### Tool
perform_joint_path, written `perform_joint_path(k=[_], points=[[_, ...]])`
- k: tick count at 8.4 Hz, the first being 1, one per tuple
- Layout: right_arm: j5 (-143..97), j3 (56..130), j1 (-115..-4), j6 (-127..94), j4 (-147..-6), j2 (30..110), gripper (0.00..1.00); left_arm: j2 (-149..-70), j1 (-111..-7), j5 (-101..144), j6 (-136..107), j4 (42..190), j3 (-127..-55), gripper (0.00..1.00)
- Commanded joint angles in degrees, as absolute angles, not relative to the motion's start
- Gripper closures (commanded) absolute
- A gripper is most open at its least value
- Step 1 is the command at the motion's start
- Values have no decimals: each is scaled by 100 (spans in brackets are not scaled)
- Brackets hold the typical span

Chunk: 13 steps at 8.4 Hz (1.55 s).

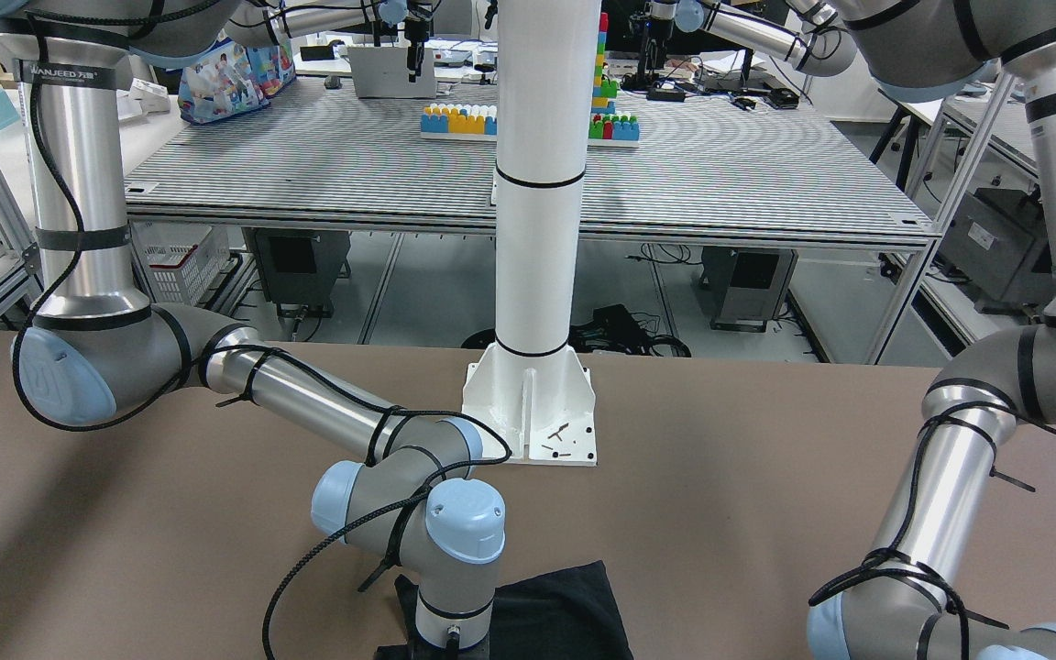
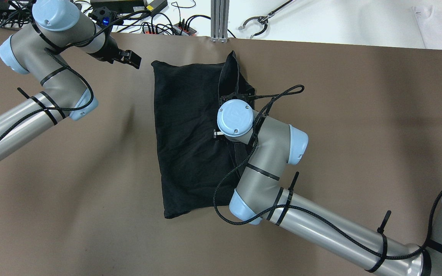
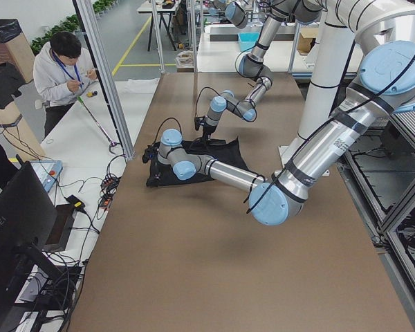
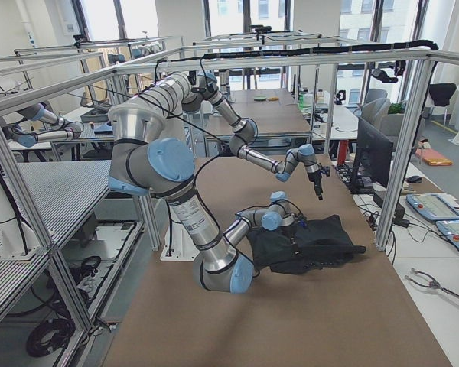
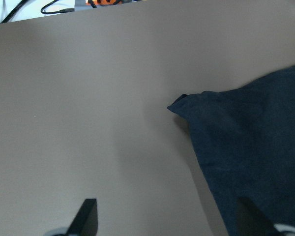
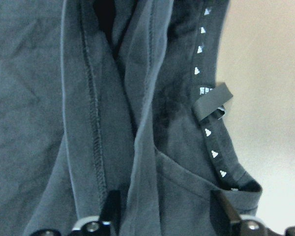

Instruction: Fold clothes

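The clothes [image 2: 190, 134] are one black fabric piece lying flat mid-table, with a raised fold [image 2: 230, 73] along the right side. My right wrist hangs over that side and hides the right gripper from overhead. In the right wrist view the right gripper [image 6: 164, 211] is open, its fingers [image 6: 110, 211] straddling a hemmed ridge of the clothes [image 6: 39, 123]. My left gripper [image 2: 132, 60] hovers beside the far left corner of the cloth. It stands open over bare table in the left wrist view [image 5: 167, 219], with the cloth corner [image 5: 179, 105] ahead of it.
The white pillar's base plate [image 1: 533, 412] stands on the table's robot side. Cables and a power strip [image 2: 159, 28] lie past the far edge, with a grabber tool [image 2: 259, 19] and white cloth [image 2: 439, 21]. A person [image 3: 62, 66] stands at the side bench.
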<state>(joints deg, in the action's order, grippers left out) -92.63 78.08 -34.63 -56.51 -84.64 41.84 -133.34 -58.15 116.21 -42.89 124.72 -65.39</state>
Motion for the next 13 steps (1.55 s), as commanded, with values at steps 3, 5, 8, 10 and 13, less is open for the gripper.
perform_joint_path(k=[3,5,8,10,13], points=[[-9054,7892,-3937,-4132,-8176,5094,39,-13333,-5775,11610,-4280,12472,-6521,0],[-8938,8023,-3929,-4140,-7185,5763,39,-13333,-5748,11610,-4280,12472,-6521,0],[-9515,9242,-3937,-4315,-8423,5486,39,-13342,-5748,11619,-4280,12472,-6521,0],[-9580,9685,-3650,-4909,-9052,5292,37,-13333,-5748,11619,-4289,12472,-6530,0],[-9379,9721,-2824,-5868,-9044,5247,37,-13333,-5748,11628,-4298,12480,-6539,0]])
